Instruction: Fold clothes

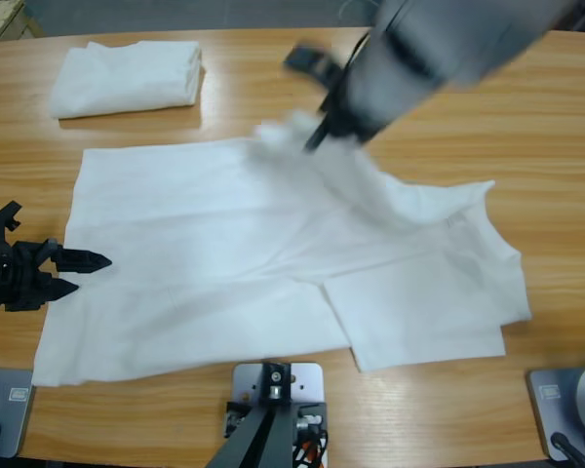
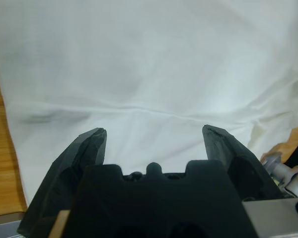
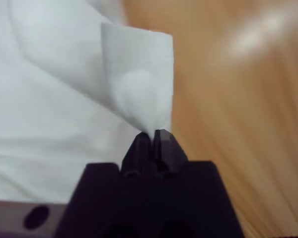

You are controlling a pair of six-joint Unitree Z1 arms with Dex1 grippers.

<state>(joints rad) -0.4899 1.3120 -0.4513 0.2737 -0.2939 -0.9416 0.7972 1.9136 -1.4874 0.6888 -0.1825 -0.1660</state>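
2 white T-shirts: 1 folded T-shirt [image 1: 127, 77], 1 spread T-shirt [image 1: 224, 263]. Right gripper [image 3: 154, 135] pinches its cloth; left gripper [image 2: 154, 136] gapes, empty.

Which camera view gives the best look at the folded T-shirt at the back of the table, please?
The high view: the folded T-shirt lies whole on the table's far left, apart from the spread T-shirt. Neither wrist view shows it; both show only the spread one.

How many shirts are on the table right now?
2. One folded shirt lies at the table's far left. One spread shirt fills the middle, a pinch of it lifted by the right gripper. None looks hidden.
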